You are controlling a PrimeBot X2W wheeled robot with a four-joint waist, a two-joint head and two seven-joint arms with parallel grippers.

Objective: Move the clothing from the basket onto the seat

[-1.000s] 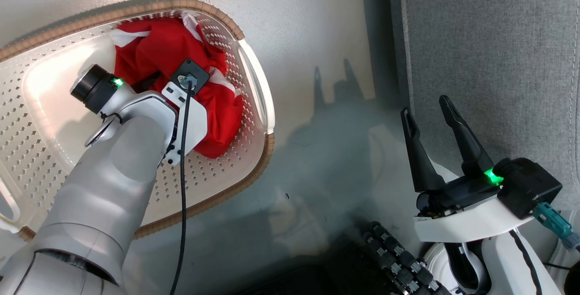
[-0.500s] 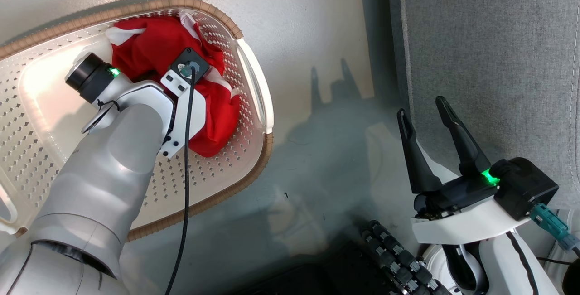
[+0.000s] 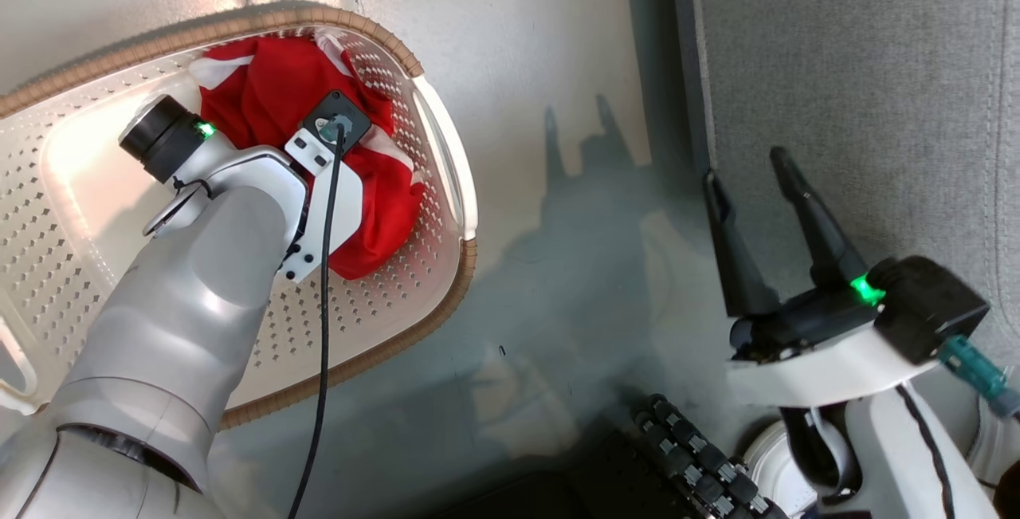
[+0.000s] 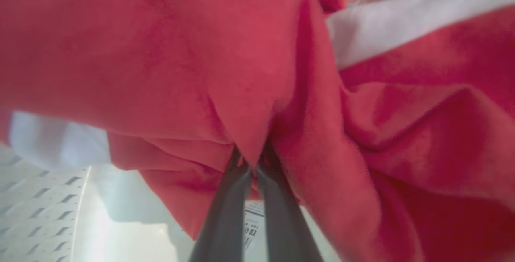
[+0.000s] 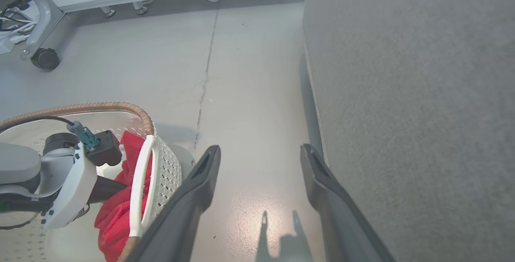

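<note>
Clothing point(image 3: 271, 88): one red heap in one basket point(image 3: 159, 34), pinched by left jaws.

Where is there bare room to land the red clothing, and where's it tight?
The seat is bare beside and beyond the open right gripper. The floor strip between basket and seat is free for passing. Tight: the basket's far corner, where the clothing bunches around the shut left gripper.

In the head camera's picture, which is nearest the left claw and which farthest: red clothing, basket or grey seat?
1. The clothing, pinched in the left gripper.
2. The basket, all around it.
3. The seat, far right across the floor.
</note>
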